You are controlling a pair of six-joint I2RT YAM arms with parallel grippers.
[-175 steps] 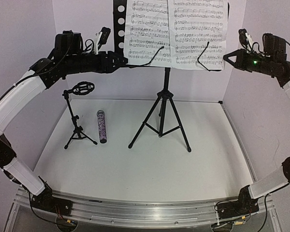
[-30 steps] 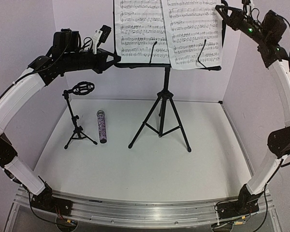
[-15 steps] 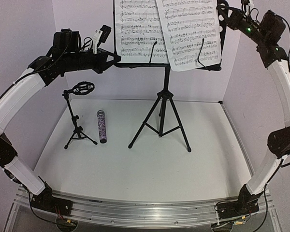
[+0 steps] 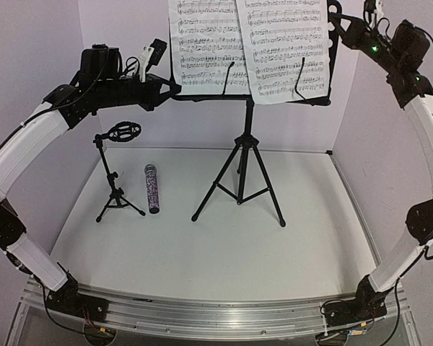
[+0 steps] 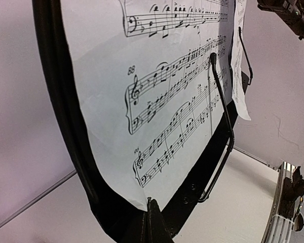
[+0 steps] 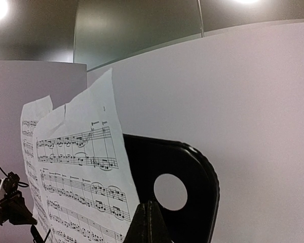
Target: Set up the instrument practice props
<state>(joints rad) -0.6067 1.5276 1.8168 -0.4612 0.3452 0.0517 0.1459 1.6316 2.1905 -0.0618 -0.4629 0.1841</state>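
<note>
Left gripper (image 4: 172,88) clamps the lower left corner of the music stand (image 4: 250,122); right gripper (image 4: 333,20), closed, meets its top right. Only the overhead view shows the microphone (image 4: 152,189) lying to its left.

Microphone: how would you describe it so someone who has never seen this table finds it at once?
Start at the tall black music stand in the middle of the white table. Left of its legs, before the small black mic stand, the microphone lies flat. It is the only thing lying down, a glittery purple-silver tube among black tripods.
</note>
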